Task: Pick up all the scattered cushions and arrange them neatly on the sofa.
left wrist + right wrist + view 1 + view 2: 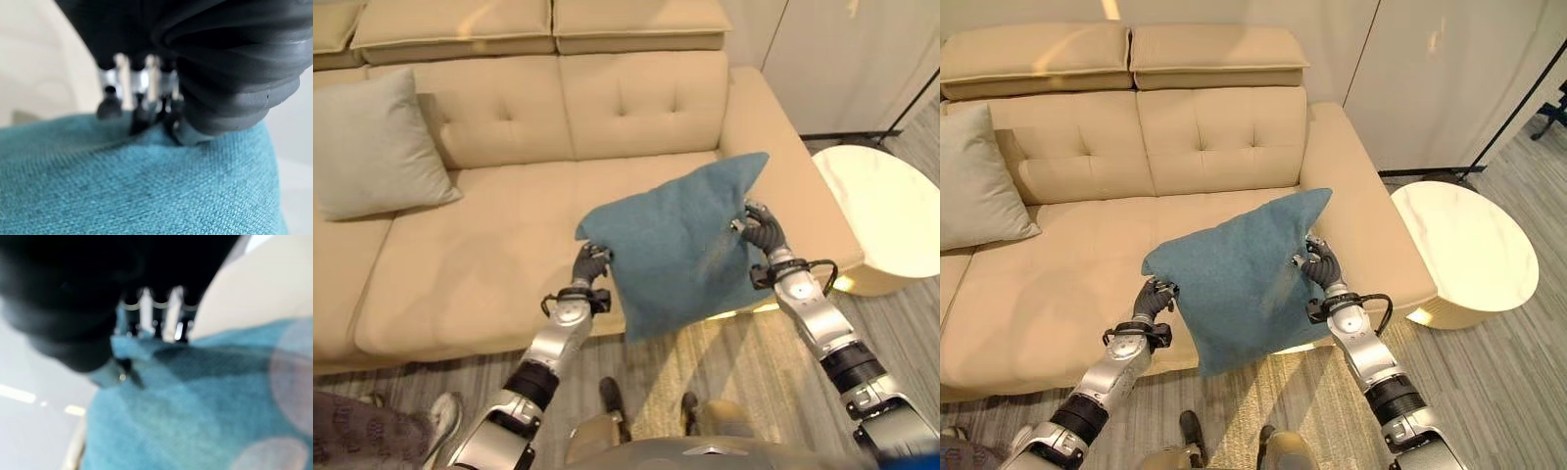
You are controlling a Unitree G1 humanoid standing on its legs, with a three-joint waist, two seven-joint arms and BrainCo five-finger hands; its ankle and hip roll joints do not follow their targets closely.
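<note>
Holding the blue cushion (pixel 677 245) clamped between left hand (pixel 590 266) and right hand (pixel 762 232) fingers, nearing the sofa (pixel 499 245) where a grey cushion (pixel 374 147) is already resting.

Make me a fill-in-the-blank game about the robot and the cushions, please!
1. The cushion held by the left hand and right hand is coloured ____.
2. The grey cushion leans on the ____.
3. The round white table stands on the robot's ____ side.

Missing words: blue; sofa; right
</note>
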